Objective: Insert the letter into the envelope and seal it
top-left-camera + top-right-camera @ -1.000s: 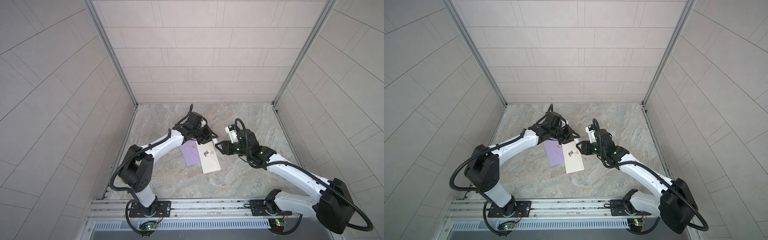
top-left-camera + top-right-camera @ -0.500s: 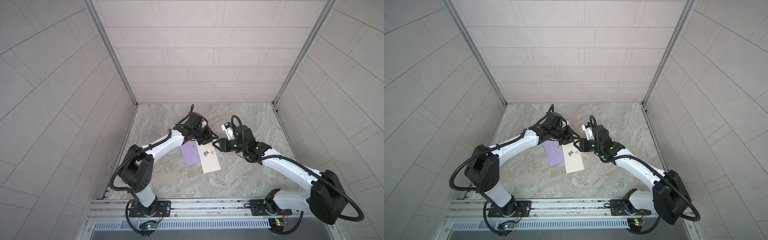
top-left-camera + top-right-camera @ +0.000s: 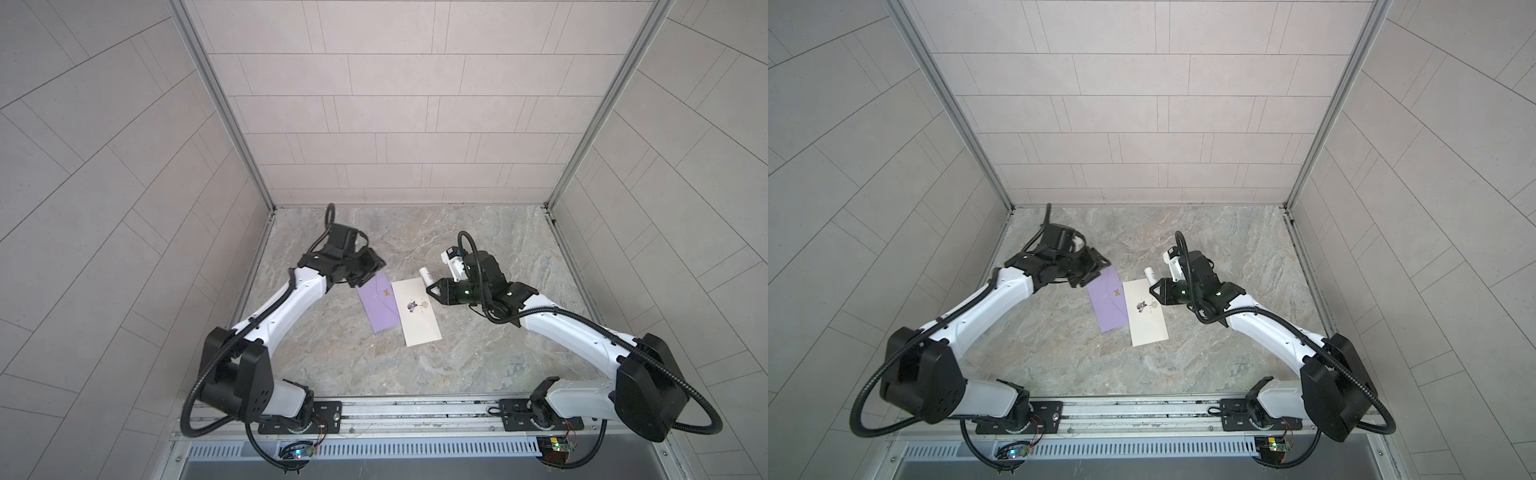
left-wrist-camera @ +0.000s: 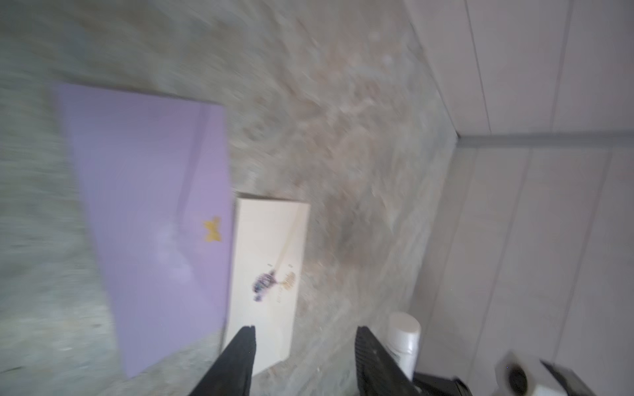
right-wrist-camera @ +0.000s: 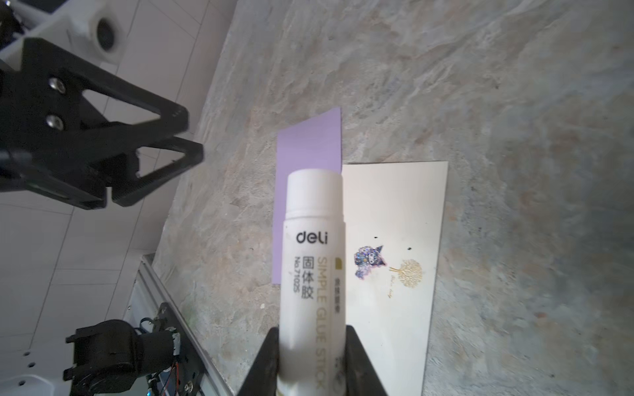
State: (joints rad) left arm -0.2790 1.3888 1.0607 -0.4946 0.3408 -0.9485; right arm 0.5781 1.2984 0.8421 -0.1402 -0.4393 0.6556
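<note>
Your right gripper [image 5: 310, 337] was clamped on the white glue stick [image 5: 314, 240], just by the far corner of the cream letter [image 3: 417, 318]. Your left gripper [image 4: 303, 332] hung with jaws apart, gripping nothing, at the far end of the purple envelope [image 3: 380, 309]. Letter and envelope lay flat on the table [image 3: 478, 353], side by side, edges touching, the letter outside.

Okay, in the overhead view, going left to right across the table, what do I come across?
In a top view: left pincer, open and empty → purple envelope → cream letter → right pincer, shut on the glue stick. The stick lines up with the letter's right part, so it gets no place of its own.
</note>
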